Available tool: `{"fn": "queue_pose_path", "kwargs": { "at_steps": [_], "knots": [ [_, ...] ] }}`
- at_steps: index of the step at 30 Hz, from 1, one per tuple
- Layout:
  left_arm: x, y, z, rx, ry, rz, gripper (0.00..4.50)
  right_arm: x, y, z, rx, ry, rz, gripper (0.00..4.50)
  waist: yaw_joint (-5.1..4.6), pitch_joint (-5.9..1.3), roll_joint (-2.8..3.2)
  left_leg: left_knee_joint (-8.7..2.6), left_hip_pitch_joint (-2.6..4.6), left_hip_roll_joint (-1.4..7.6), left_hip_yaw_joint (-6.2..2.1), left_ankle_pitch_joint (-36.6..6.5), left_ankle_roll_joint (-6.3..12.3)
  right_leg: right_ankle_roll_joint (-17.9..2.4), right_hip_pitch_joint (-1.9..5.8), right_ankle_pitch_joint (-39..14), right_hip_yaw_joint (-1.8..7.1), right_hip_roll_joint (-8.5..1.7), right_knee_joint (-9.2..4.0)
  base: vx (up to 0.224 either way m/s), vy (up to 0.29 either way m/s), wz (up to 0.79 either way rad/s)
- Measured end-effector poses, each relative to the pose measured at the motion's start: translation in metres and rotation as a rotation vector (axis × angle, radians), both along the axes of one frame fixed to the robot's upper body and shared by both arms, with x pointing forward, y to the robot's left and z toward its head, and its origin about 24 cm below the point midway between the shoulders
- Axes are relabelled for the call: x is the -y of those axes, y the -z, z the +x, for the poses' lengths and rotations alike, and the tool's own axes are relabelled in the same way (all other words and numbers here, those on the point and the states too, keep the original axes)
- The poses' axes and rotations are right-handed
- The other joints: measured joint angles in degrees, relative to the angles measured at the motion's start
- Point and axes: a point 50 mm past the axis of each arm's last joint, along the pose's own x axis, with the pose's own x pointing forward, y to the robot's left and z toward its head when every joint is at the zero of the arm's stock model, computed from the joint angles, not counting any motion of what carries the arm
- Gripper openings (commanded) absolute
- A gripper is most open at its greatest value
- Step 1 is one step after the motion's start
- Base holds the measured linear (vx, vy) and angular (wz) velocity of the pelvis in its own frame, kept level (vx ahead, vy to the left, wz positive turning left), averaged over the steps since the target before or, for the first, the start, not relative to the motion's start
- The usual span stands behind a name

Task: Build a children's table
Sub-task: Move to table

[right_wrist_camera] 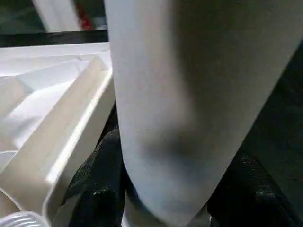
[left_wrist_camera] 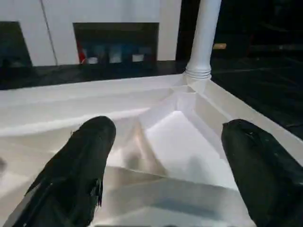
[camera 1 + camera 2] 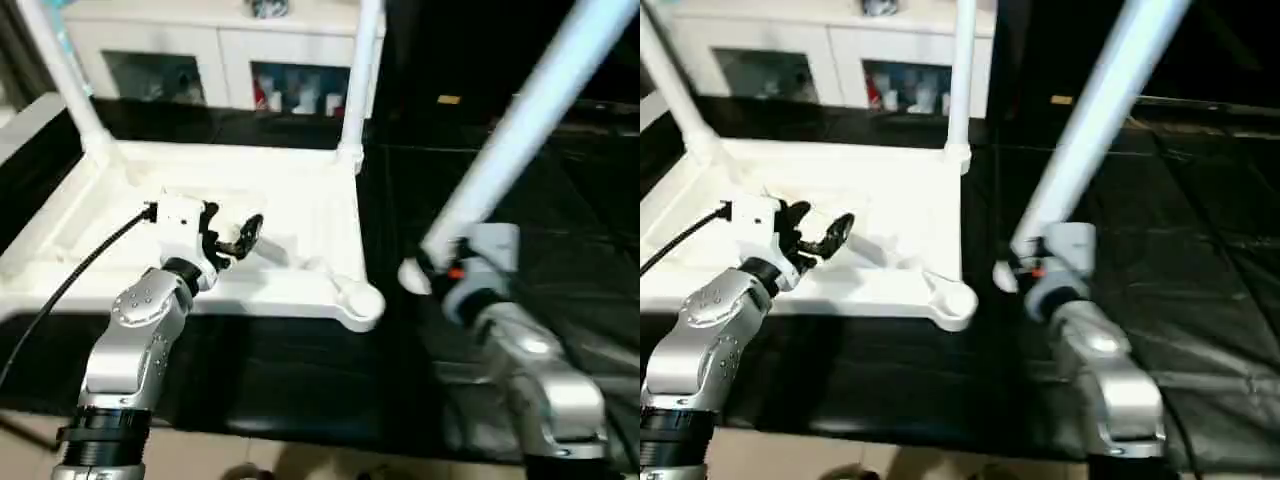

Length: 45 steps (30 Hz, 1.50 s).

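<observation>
- The tabletop [image 3: 300, 200] lies upside down on the black surface [image 3: 300, 370], with two legs [image 3: 358, 80] standing in its far corners.
- The left gripper [image 3: 240, 238] hovers over the ribbed underside, fingers [image 2: 80, 165] spread wide and empty; its wrist view looks into the far corner socket [image 2: 199, 73].
- The right gripper [image 3: 440, 268] clamps a loose leg [image 3: 520, 130], tilted, beside the near corner socket [image 3: 358, 298]; its wrist view shows the fingers [image 1: 102, 189] on either side of the leg.

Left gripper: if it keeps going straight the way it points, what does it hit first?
Probably the standing leg at the far right corner: the open left gripper points nearly level, over the ribbed underside. Depth is unclear.
</observation>
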Motion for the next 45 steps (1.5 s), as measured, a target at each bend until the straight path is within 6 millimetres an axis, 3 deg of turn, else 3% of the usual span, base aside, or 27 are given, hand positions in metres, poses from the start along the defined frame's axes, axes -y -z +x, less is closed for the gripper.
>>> {"fn": "queue_pose_path", "kwargs": {
  "at_steps": [1, 2, 3, 5, 6, 9, 11, 12, 15, 18, 35, 39, 45],
  "knots": [
    [-0.003, 0.0, 0.0, 0.001, -0.006, 0.021, 4.06, -0.003, 0.0, 0.0, 0.0, -0.001, 0.018, 1.94, -1.29, -0.03, -0.03, -0.32, -0.15, -0.45, 0.32, 0.1, 0.97, -3.3, -0.4, -1.1, -2.38, -1.5, 0.99, -0.008, 0.277, 0.05],
    [-0.006, -0.002, 0.0, 0.003, -0.013, 0.035, 4.06, -0.008, 0.0, 0.0, -0.002, -0.013, 0.034, 1.94, -2.13, -0.09, 0.17, -0.48, -0.26, -0.85, 0.45, 0.2, 1.62, -5.1, -1.0, -2.3, -6.31, -3.08, 3.47, -0.032, 0.256, 0.12],
    [-0.007, -0.002, 0.0, 0.006, -0.015, 0.041, 4.06, -0.011, 0.001, 0.0, -0.005, -0.023, 0.052, 1.94, -2.54, -0.44, 0.76, -0.86, -0.77, -0.98, 0.54, 0.7, 2.1, -5.7, -0.96, -2.7, -9.66, -3.28, 5.17, -0.032, 0.256, 0.12],
    [-0.007, -0.003, 0.001, 0.01, -0.016, 0.045, 4.06, -0.012, -0.002, 0.001, -0.001, -0.021, 0.061, 1.94, -2.67, -0.85, 0.54, -1.86, -1.24, -1.82, 0.67, 1.3, 2.04, -5.7, 0.98, -2.6, -11.95, -2.79, 3.76, -0.035, 0.169, 0.01],
    [-0.007, -0.003, 0.001, 0.007, -0.019, 0.045, 4.06, -0.013, -0.004, 0.003, 0.005, -0.021, 0.063, 1.94, -2.75, -0.88, 0.51, -2.26, -1.49, -2.18, 0.92, 1.8, 2.27, -4.5, 1.93, -3.9, -12.31, -2.45, 2.97, -0.032, 0.14, -0.02],
    [-0.007, -0.003, 0.001, 0.006, -0.024, 0.026, 4.06, -0.013, -0.003, 0.003, -0.001, -0.015, 0.066, 1.94, -2.94, -0.97, 0.42, -2.74, -1.8, -2.21, 0.88, 2.7, 2.17, -3.6, 2.86, -4.5, -12.06, -2.98, 2.81, -0.07, 0.056, 0.04],
    [-0.007, -0.003, 0.001, 0.006, -0.023, 0.023, 4.06, -0.012, -0.003, 0.003, -0.001, -0.008, 0.068, 1.94, -2.81, -1.02, 0.15, -3.3, -1.8, -2.15, 1.0, 3.4, 1.03, -2.1, 3.2, -4.1, -12.05, -3.34, 1.84, -0.089, -0.046, -0.01],
    [-0.006, -0.002, 0.001, 0.005, -0.019, 0.022, 4.06, -0.01, -0.004, 0.003, -0.001, 0.001, 0.069, 1.94, -2.35, -0.98, -0.05, -3.84, -1.68, -2.14, 1.28, 3.6, 0.7, -2.2, 2.94, -3.9, -12.09, -3.68, 1.81, -0.092, -0.072, -0.02],
    [-0.001, -0.001, 0.001, 0.003, 0.0, 0.02, 4.06, -0.002, -0.004, 0.003, 0.0, 0.035, 0.063, 1.94, -1.64, -0.75, 0.45, -3.54, -1.57, -1.56, 1.28, 3.6, 0.81, -2.3, 3.0, -3.8, -12.78, -3.71, 2.0, -0.092, -0.056, -0.02],
    [-0.002, -0.002, 0.001, 0.002, 0.006, 0.043, 4.06, -0.004, -0.004, 0.003, 0.007, 0.027, 0.06, 1.94, -2.5, -0.75, 0.48, -3.53, -1.67, -0.96, 1.3, 3.7, 0.88, -2.9, 3.02, -3.5, -13.67, -3.68, 1.74, -0.021, -0.006, -0.03],
    [0.017, 0.007, 0.008, -0.082, 0.341, 0.216, 4.06, 0.014, -0.018, 0.014, 0.108, 0.037, -0.06, 1.94, -2.49, -0.7, 0.73, -3.63, -1.62, -0.65, 1.9, 3.8, 0.7, -3.5, 2.65, -2.9, -13.63, -3.75, 2.0, 0.0, 0.0, 0.0],
    [0.02, 0.011, 0.005, -0.145, 0.56, 0.333, 4.06, 0.019, -0.017, 0.014, 0.109, -0.03, -0.104, 1.94, -2.37, -0.69, 0.71, -3.8, -1.62, -0.57, 2.27, 4.2, 1.38, -3.5, 2.52, -3.0, -13.51, -3.76, 2.0, 0.0, 0.0, 0.0],
    [0.034, 0.005, 0.014, -0.168, 0.736, 0.389, 4.06, 0.021, -0.02, 0.014, 0.117, -0.116, -0.102, 1.94, -1.77, -0.68, 0.73, -3.82, -1.56, -0.56, 2.52, 4.2, 1.39, -3.5, 2.52, -3.0, -13.47, -3.88, 2.03, 0.0, 0.0, 0.0]
  ]
}}
